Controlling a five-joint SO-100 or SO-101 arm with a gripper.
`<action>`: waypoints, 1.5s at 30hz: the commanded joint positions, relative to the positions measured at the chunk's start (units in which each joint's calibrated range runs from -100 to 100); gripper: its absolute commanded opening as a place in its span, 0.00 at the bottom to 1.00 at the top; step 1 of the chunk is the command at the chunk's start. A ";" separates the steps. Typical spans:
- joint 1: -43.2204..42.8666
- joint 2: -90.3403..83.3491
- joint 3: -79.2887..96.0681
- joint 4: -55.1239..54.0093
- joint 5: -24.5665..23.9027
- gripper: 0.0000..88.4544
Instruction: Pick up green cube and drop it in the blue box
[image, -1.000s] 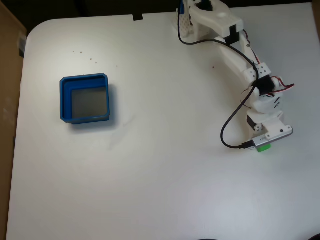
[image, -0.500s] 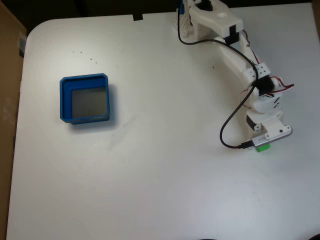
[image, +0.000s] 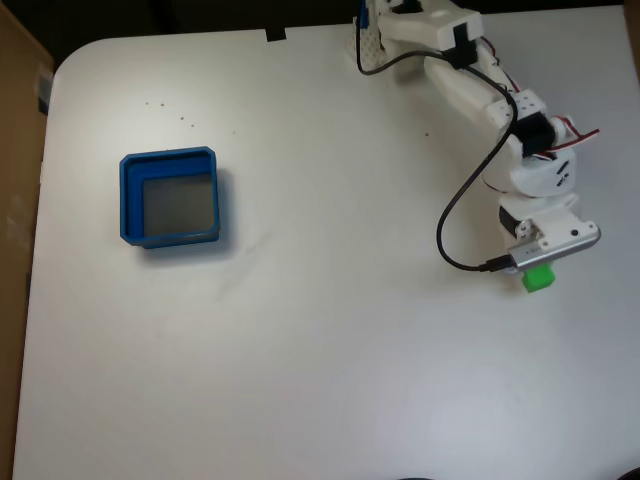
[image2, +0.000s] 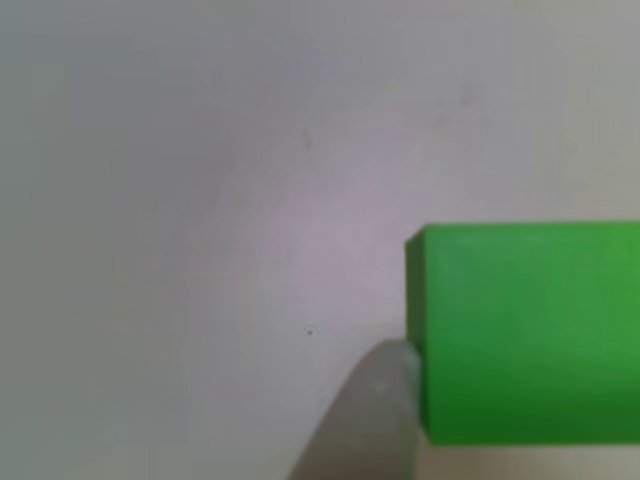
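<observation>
Since a moment ago your arm has lifted and swung slightly right, and more of the one green cube now shows beneath the gripper, at about 4 o'clock above the table. In the other view a grey fingertip touches the cube's left face, so it appears pinched, with the jaws closed on it. You have one blue box, at 9 o'clock, well apart.

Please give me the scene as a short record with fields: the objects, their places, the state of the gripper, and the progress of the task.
surface: white table
green cube: at the right side in the fixed view, just under the arm's end; large in the other view
blue box: at the left side, far from the cube, nothing inside
gripper: over the cube; closed on it
finger: grey tip touching the cube's lower left edge
task progress: cube not yet in the box
</observation>
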 joint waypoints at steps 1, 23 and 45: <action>2.20 -10.18 -3.33 3.76 0.15 0.01; 28.71 -20.37 -3.24 11.18 0.10 0.01; 50.17 -19.79 -3.15 10.52 0.05 0.01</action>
